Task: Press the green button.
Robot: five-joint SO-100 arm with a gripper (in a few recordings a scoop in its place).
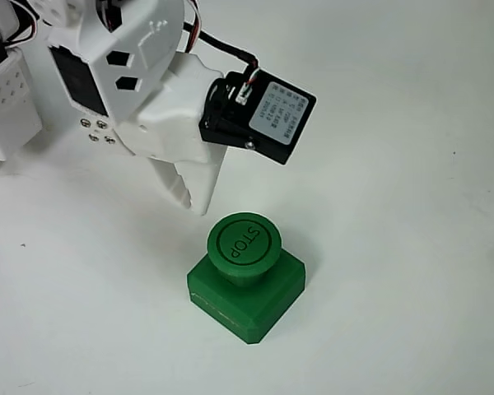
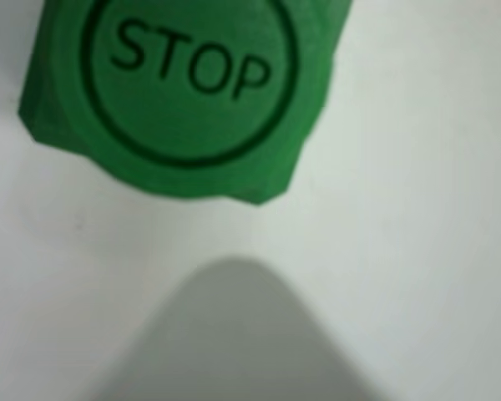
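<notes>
In the wrist view we see the blurred grey tip of our jaws (image 2: 234, 334) nearest, with the green button (image 2: 192, 83) just beyond it on the white desk (image 2: 434, 251). Overhead, the jaws (image 1: 196, 197) look pressed together, holding nothing, their tip close beside the green button's (image 1: 244, 245) cap but apart from it.

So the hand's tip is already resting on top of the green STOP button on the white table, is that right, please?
Not quite: the overhead view shows the hand beside the green STOP button, up-left of its cap, not on top. The white table is right.
</notes>
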